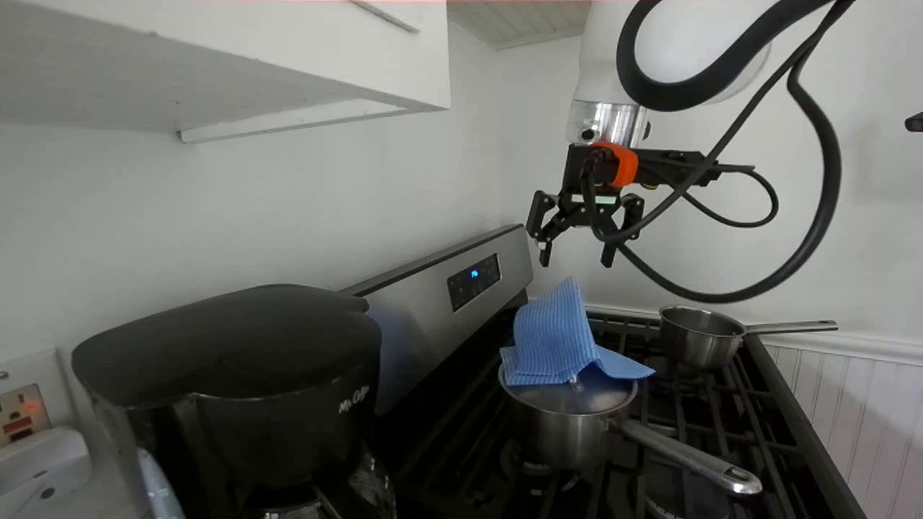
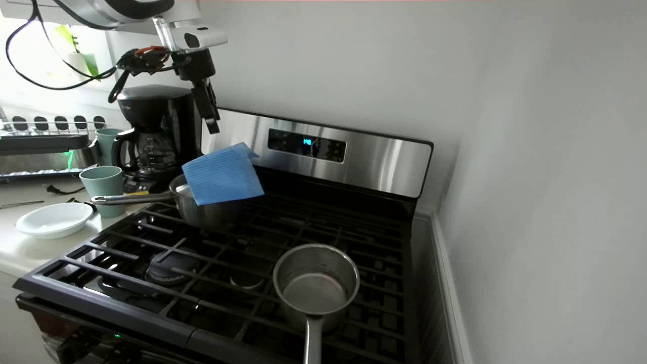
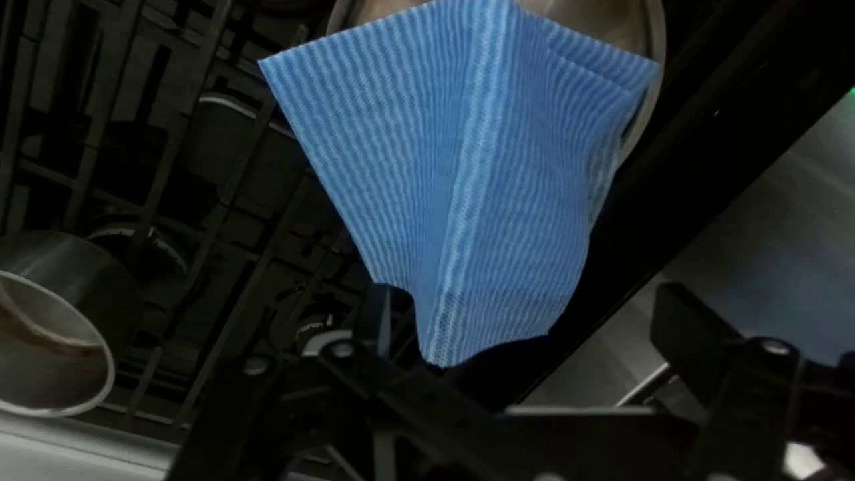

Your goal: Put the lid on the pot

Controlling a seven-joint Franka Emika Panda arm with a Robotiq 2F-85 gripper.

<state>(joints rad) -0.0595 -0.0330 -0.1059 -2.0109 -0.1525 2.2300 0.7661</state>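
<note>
A blue striped cloth drapes in a peaked fold over the larger steel pot. A shiny, see-through lid with a small knob seems to sit on the pot under it. The cloth and pot also show in an exterior view, with the cloth hanging over one side. My gripper is open and empty just above the cloth's peak, pointing down, with a small gap. In the wrist view the cloth spreads ahead of the open fingers and hides most of the pot.
A smaller steel saucepan stands on the stove grates near the wall. A black coffee maker stands beside the stove. The stove's upright back panel is close behind the pot. Green cups and a white bowl stand on the counter.
</note>
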